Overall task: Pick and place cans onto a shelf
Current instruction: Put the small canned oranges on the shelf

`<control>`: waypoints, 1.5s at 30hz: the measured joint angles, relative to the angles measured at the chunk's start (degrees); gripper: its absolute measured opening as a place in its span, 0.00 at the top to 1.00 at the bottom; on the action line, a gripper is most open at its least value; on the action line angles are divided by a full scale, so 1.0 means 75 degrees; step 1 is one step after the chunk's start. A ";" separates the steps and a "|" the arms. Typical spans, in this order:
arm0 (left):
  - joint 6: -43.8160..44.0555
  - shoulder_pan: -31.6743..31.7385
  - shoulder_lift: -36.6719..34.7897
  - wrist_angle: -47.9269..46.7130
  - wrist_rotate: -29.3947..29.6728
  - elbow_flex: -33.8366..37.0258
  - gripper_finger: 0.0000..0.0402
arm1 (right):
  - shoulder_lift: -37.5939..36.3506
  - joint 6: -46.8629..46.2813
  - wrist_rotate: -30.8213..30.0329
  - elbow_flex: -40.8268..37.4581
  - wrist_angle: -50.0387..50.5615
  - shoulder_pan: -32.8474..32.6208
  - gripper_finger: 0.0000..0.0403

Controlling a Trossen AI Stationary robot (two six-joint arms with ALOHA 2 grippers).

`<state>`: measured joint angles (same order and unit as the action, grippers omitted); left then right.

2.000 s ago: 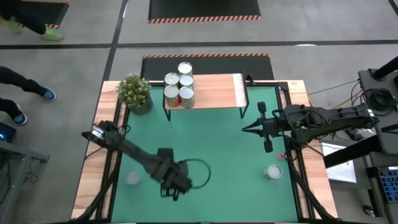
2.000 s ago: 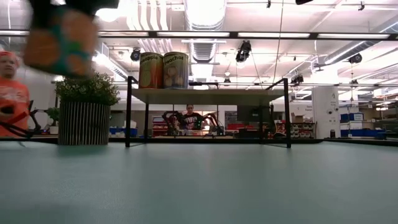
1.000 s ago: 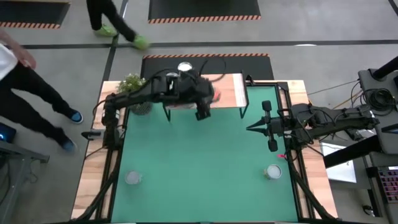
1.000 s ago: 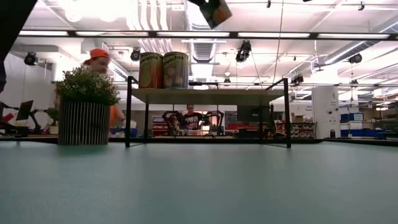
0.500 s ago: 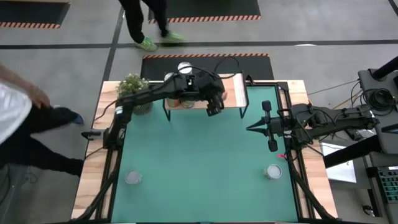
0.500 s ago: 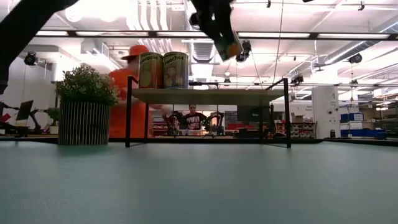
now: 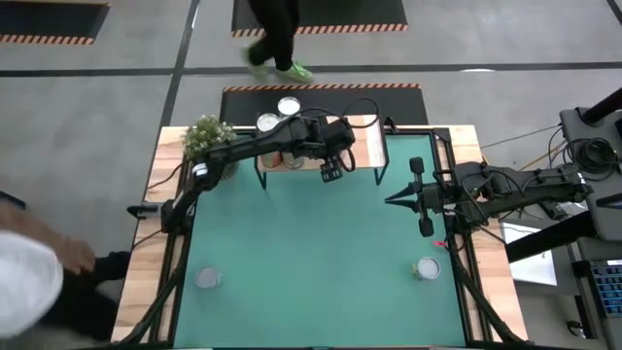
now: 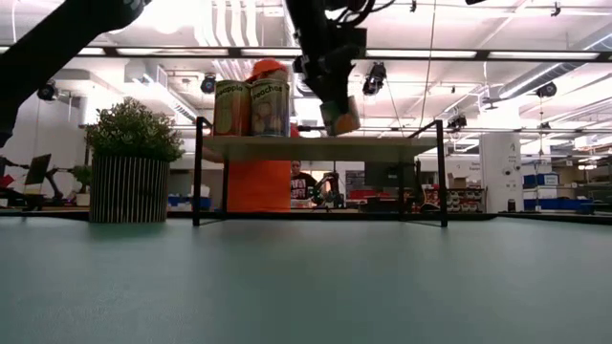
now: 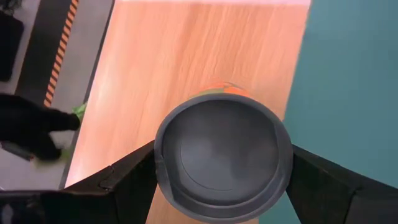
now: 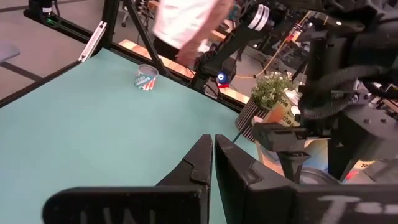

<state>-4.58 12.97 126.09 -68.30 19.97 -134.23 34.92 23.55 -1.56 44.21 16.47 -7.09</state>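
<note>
Can in hand [image 9: 224, 158]: one, orange-labelled, clasped between the fingers of my left gripper [image 7: 330, 165], held over the near edge of the shelf [image 7: 352, 146], just right of the stored group. In the low view it hangs tilted, its lower rim just above the board.

Cans on shelf [image 7: 277, 124]: a cluster at the left end of the light-wood board, standing upright; two labelled fronts show in the low view, side by side.

Cans on table: one [image 7: 207, 278] at the near left, one [image 7: 426, 267] at the near right, both upright and well apart from each other.

Shelf: light-wood board on thin black legs, at the far edge of the table, its right half bare.

Right gripper [image 7: 389, 200]: mine too, fingers pressed together with nothing between them, waiting over the right side of the table.

Table [image 7: 321, 253]: green top, wooden border.

Potted plant [image 7: 211, 144]: far left corner, just left of the shelf.

Room: grey floor, striped black mats beyond the table. A person in orange [image 8: 258, 172] walks past behind the shelf; another is at the near left.
</note>
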 joint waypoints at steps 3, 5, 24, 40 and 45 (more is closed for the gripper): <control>0.0012 0.0057 0.0028 -0.0041 0.0000 0.0000 0.29 | 0.0000 0.0000 0.0000 0.0000 0.0003 0.0000 0.98; 0.0015 0.0066 0.0028 -0.0045 0.0000 0.0000 0.29 | 0.0000 0.0001 -0.0003 0.0000 0.0003 0.0000 0.98; -0.0056 0.0108 0.0028 -0.0045 0.0000 0.0000 0.21 | 0.0000 -0.0007 -0.0005 0.0000 0.0026 0.0000 0.98; -0.0307 -0.0002 -0.0174 -0.0183 0.0006 0.0000 0.21 | -0.0003 -0.0002 -0.0009 0.0000 0.0067 0.0000 0.98; -0.0450 -0.0468 -0.0433 -0.0146 0.0009 0.0000 0.21 | -0.0003 -0.0039 -0.0009 0.0000 0.0073 0.0000 0.98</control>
<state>-7.96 9.46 122.85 -69.39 20.03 -134.23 34.89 23.25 -1.63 44.21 17.02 -7.09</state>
